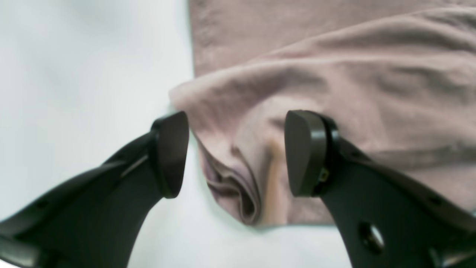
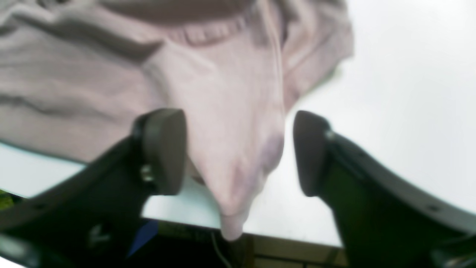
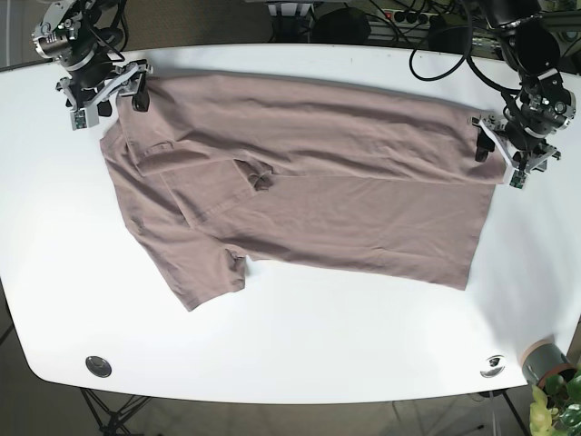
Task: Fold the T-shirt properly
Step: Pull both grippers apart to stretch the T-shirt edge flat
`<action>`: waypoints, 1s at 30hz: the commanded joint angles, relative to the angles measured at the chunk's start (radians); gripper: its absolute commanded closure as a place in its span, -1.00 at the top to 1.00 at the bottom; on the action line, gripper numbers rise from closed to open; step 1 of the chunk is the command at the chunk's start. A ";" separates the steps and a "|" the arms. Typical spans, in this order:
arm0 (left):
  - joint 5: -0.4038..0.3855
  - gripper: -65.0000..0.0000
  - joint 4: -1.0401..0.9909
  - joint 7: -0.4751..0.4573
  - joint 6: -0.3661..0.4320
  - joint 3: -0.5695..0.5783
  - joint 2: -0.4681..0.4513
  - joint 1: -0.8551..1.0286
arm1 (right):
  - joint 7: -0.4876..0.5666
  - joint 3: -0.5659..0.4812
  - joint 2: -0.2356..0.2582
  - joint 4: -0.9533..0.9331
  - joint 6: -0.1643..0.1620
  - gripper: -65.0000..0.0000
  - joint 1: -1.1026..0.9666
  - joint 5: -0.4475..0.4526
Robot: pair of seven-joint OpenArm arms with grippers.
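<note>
- White table (image 3: 300,363) is carrying the T-shirt (image 3: 309,191), lying partly folded.
- Left gripper (image 1: 234,152) is standing open at the shirt's hem corner; right gripper (image 2: 238,152) is open around its shoulder corner, nothing clamped.
- Fabric looks light, limp; pinching doubled corner edges seems best.

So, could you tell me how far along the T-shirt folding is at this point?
Early stage. Done: the T-shirt lies spread on the white table, its far long edge apparently already folded over onto the body. In hand: the left gripper and right gripper sit open at opposite far corners, cloth bunched between the fingers. Left: the near sleeve sticks out and the crosswise folds are not yet made.
</note>
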 commanded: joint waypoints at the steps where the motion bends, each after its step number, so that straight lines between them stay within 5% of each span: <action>1: -0.008 0.18 -0.007 -0.017 0.002 -0.005 -0.021 -0.003 | 0.014 0.005 0.007 -0.015 0.005 -0.02 0.004 0.011; 5: -0.008 0.18 -0.069 -0.017 0.002 -0.005 -0.025 -0.006 | 0.017 0.005 0.008 -0.086 0.005 -0.54 0.012 0.003; 7: -0.008 0.18 -0.085 -0.017 0.002 -0.005 -0.025 -0.006 | 0.019 0.004 0.013 -0.113 0.005 -0.57 0.012 0.003; 13: -0.007 0.18 -0.106 -0.017 0.002 -0.003 -0.037 0.014 | 0.022 0.007 0.015 -0.129 0.005 -0.12 -0.016 0.002; 20: -0.007 0.18 -0.140 -0.017 0.002 0.017 -0.061 0.031 | 0.022 0.002 0.015 -0.129 0.005 -0.88 -0.021 -0.084; 30: -0.011 -0.11 -0.138 -0.017 0.002 0.015 -0.084 0.105 | 0.016 0.004 0.031 -0.070 0.005 -0.90 -0.070 -0.130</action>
